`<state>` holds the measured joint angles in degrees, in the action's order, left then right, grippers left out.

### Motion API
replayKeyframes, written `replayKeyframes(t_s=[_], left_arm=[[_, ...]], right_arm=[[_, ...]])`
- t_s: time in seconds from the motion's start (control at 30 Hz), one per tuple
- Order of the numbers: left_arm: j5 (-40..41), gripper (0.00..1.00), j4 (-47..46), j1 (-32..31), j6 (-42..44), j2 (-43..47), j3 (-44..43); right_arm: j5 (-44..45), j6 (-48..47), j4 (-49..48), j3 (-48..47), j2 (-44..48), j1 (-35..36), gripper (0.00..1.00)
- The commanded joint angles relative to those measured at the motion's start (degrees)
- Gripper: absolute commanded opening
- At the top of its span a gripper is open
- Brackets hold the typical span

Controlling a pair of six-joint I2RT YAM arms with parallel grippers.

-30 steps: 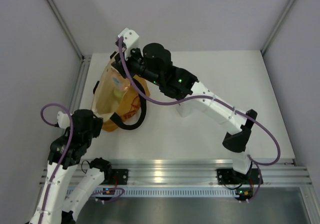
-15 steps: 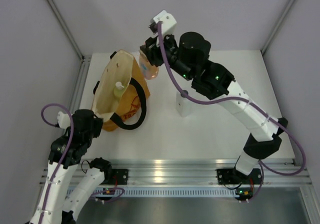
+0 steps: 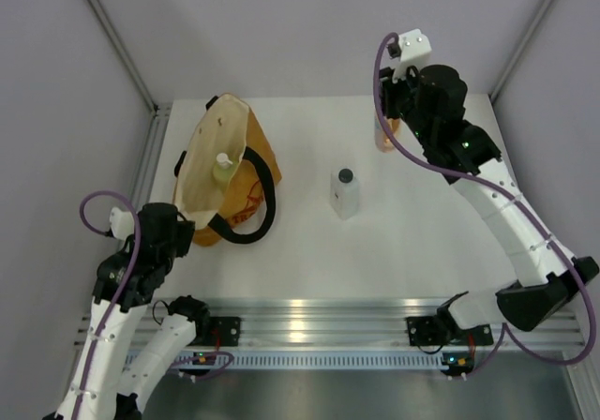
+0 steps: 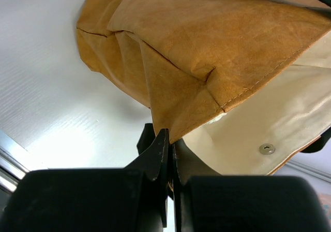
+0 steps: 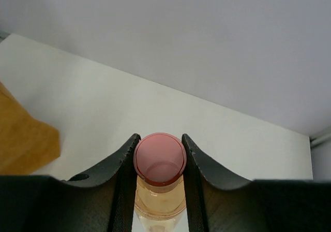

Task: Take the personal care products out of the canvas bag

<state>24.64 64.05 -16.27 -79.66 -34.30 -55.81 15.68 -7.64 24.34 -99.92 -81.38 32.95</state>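
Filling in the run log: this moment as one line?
right gripper: shut on orange bottle | left gripper: shut on canvas bag edge | clear bottle: standing on table

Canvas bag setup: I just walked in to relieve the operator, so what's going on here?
The right claw is shut on an orange bottle with a pink cap, held over the far right of the white table. The left claw pinches the near rim of the mustard-orange canvas bag. A clear squarish bottle with a black cap already stands on the table. A pale green bottle with a white cap is inside the bag.
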Motion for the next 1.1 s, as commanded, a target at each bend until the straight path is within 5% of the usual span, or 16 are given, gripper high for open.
replayKeyframes(t_s=[0.0,0.2,0.47,1.07], left_arm=[[-1.35,0.00,-1.30,0.01,-0.76,-0.68,0.53],[-1.53,0.00,-1.30,0.01,-0.50,-0.76,0.44],[-1.79,0.00,-1.30,0.01,-0.23,-0.50,0.79],[-2.58,0.00,-1.47,0.01,-0.23,-1.47,0.26]], right_arm=[[-2.23,2.35,-15.34,9.25,8.60,-4.72,0.00],[-5.22,5.35,-36.43,35.45,17.66,-8.60,0.00],[-8.30,7.20,-51.20,51.38,19.07,-9.22,0.00],[-13.31,13.71,-56.86,58.34,14.33,-9.13,0.00]])
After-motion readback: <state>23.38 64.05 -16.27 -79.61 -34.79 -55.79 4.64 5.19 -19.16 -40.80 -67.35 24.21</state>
